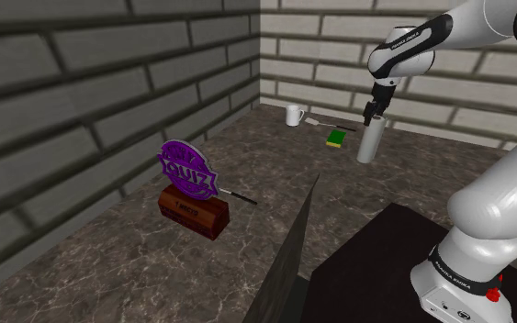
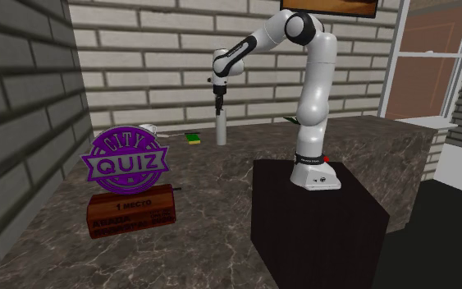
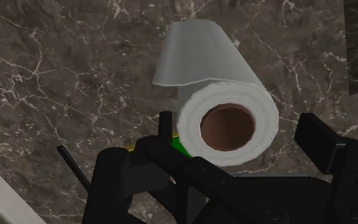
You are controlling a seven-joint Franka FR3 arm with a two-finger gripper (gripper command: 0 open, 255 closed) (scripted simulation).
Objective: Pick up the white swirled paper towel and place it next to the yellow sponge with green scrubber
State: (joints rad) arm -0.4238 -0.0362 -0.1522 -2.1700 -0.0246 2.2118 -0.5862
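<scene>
Dark marble counter [image 1: 275,151], grey brick walls [image 1: 82,83] all round. The paper towel roll [image 1: 368,143] stands upright just beside the sponge [image 1: 337,139], gripper [image 1: 374,116] right over it, fingers spread either side, clasping nothing.

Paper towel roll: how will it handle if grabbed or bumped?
Probably light and squashy: the paper towel roll has a hollow core, so a hard squeeze may dent it. It stands tall and narrow on the counter, so a push near the top likely tips it, then it rolls. Its loose sheet may unwind when lifted.
</scene>
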